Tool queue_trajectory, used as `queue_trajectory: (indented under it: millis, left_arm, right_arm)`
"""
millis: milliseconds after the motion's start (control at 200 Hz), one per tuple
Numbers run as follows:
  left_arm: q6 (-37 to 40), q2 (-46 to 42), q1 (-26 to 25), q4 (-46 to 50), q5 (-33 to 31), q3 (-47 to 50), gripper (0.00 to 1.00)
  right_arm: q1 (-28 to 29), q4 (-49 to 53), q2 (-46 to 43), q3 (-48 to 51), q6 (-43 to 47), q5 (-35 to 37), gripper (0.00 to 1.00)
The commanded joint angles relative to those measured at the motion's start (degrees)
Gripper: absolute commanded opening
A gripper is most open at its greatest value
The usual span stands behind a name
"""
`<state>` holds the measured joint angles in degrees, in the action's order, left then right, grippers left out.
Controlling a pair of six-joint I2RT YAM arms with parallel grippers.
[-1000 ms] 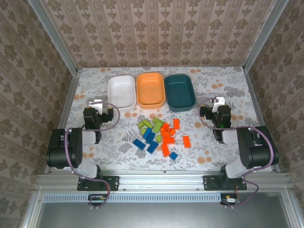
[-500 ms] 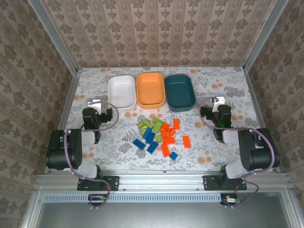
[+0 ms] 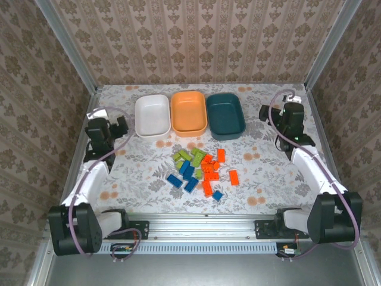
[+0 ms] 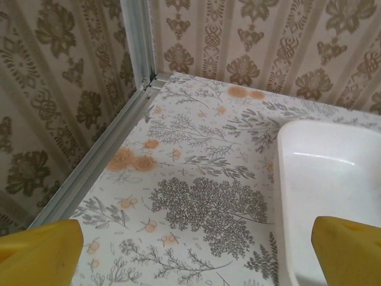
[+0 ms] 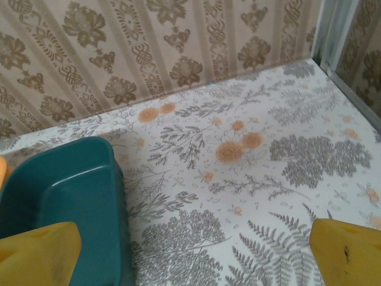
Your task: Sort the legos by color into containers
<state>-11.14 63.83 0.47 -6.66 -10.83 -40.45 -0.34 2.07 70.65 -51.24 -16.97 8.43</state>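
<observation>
- The legos (image 3: 199, 168) sat in a loose heap mid-table, just in front of the white bowl (image 3: 152, 115), orange bowl (image 3: 189, 112) and teal bowl (image 3: 225, 113). All three bowls looked empty.
- My guess: light, hard, slick little bricks that won't squash but could squirt out of a sloppy pinch. I'd grab across the long flat sides.
- Loners at the edge looked easiest, like the orange brick (image 3: 234, 176) or the blue brick (image 3: 218, 195). The middle ones were crammed together.
- The left gripper (image 4: 191, 253) was spread wide and empty beside the white bowl. The right gripper (image 5: 193, 253) was the same, next to the teal bowl.
- Hard to tell: whether the central bricks were stacked or clicked together. The studs were too small to see, and the wrist views cut the bowls off.
</observation>
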Motion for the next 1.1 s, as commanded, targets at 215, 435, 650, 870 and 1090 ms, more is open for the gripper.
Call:
queue_trajectory:
  millis: [215, 435, 650, 870, 1090]
  left_arm:
    - [-6.23, -6.66, -2.87, 25.55, 5.59, -9.44, 1.0]
    - [-4.99, -4.17, -9.51, 32.64, 12.18, -11.46, 1.0]
    - [-6.9, -0.51, -13.65, 35.22, 18.58, -10.24, 1.0]
    - [-9.53, 3.05, -16.47, 33.64, 21.36, -8.41, 1.0]
    - [-10.73, 4.46, -17.65, 33.46, 22.18, -8.46, 1.0]
  right_arm:
    - [1.87, 38.53, 6.44, -19.06, -9.27, -10.23, 1.0]
    - [10.08, 54.21, 12.31, -24.21, -8.23, -9.2, 0.98]
    - [17.31, 59.12, 14.57, -20.11, -10.94, -8.08, 0.95]
    - [23.17, 56.52, 16.9, -12.62, -14.57, -7.33, 0.89]
    - [28.94, 50.9, 19.78, -9.11, -16.19, -7.2, 0.81]
